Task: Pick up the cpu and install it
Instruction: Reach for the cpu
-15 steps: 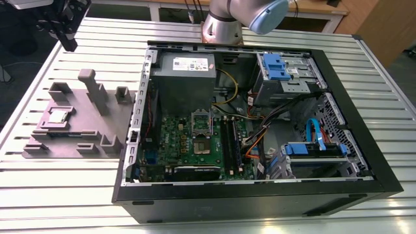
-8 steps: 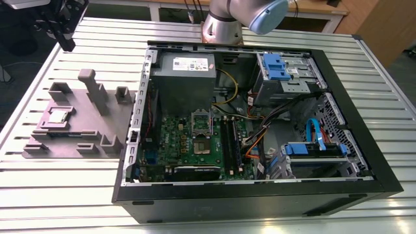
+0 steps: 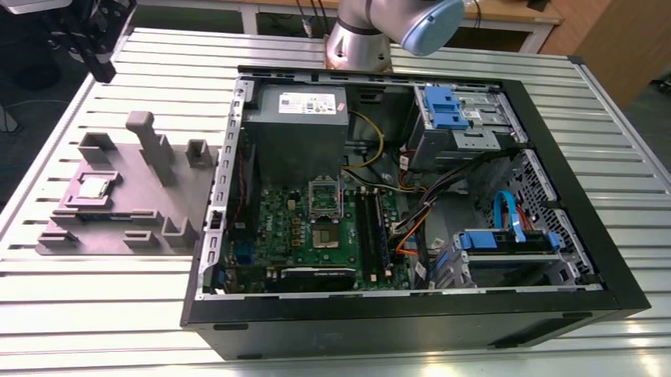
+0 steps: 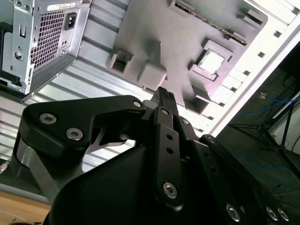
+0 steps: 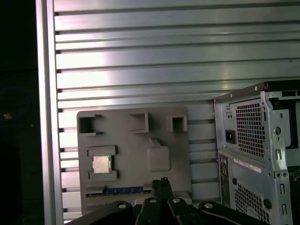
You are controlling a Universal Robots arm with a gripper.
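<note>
- arm is cut off by the far edge of the exterior view; just its lower part and a blue-capped joint can be seen.
- in both wrist views the dark gripper body hides part of the grey-purple plate; the plate's edge closest to the gripper is covered.
- a blue strip lies in a slot of the plate beside the cpu; hard to make out what it is.
- counts: one cpu, one plate, one open computer case, one grey power supply box, one metal-framed socket on the green board.
- cpu: small flat square, pale silvery top, thin darker rim.
- cpu lies flat in a square pocket of the plate, on the slatted table, to the exterior view's left of the case and well apart from the socket.
- gripper: fingers pressed together, nothing between them, up above the plate, not touching the cpu.
</note>
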